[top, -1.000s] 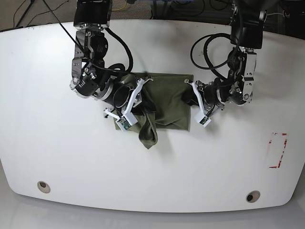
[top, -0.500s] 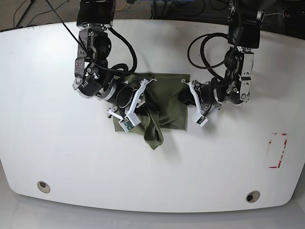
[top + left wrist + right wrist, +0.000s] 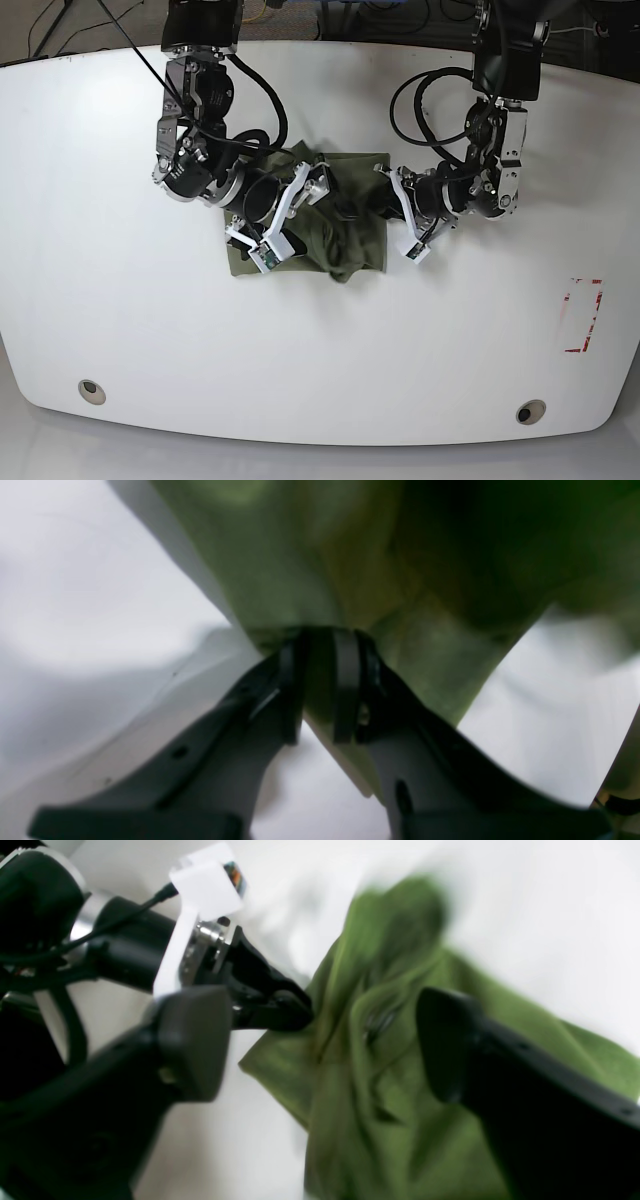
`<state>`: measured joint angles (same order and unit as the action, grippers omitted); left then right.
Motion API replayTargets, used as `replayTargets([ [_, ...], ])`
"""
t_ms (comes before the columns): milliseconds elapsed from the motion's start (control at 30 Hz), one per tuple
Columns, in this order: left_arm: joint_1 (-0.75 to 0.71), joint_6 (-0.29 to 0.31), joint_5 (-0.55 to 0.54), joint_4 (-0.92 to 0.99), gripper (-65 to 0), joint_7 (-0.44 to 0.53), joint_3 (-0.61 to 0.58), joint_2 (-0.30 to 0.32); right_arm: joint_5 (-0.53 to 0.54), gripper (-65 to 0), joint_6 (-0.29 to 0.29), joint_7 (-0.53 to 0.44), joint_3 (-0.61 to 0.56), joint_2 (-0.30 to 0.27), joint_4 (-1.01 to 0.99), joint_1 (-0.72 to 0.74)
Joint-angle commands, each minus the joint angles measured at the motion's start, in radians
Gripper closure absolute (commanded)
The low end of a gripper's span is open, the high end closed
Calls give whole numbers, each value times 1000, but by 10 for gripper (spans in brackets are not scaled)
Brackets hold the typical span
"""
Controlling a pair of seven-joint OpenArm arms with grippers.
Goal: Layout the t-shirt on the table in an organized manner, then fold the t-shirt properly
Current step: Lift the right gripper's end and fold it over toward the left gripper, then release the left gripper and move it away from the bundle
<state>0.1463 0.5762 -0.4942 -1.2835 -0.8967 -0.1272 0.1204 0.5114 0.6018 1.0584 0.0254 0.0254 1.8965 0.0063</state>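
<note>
The olive-green t-shirt (image 3: 350,238) lies bunched and wrinkled in the middle of the white table (image 3: 120,300), between my two grippers. My left gripper (image 3: 384,200) is at the shirt's right edge. In the left wrist view it (image 3: 320,635) is shut on a fold of the green fabric (image 3: 300,555). My right gripper (image 3: 318,205) is over the shirt's left part. In the right wrist view its jaws (image 3: 322,1035) stand wide apart above the crumpled shirt (image 3: 380,1090) with nothing between them. That view also shows the left gripper's fingers (image 3: 270,1007) pinching the shirt's edge.
A red tape mark (image 3: 583,315) is at the table's right side. Two round grommet holes (image 3: 91,390) (image 3: 530,411) sit near the front edge. Black cables loop behind both arms at the back of the table.
Both grippers have moved toward each other. The shirt is about as wide as before, and the flap that hung toward the front edge has drawn back into the pile.
</note>
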Motion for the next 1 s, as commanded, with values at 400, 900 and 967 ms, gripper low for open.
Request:
replayTargets([
  [400, 6, -2, -5, -8, -131, -51, 2, 0, 20, -626, 4, -22, 6, -57, 67, -13],
  [900, 22, -2, -327, -49, -321, -51, 174, 15, 19, -509, 10, -22, 0, -98, 65, -79],
  [967, 19, -2, -384, -71, -321, -54, 206, 35, 14, -509, 10, -22, -2, -97, 64, -82],
])
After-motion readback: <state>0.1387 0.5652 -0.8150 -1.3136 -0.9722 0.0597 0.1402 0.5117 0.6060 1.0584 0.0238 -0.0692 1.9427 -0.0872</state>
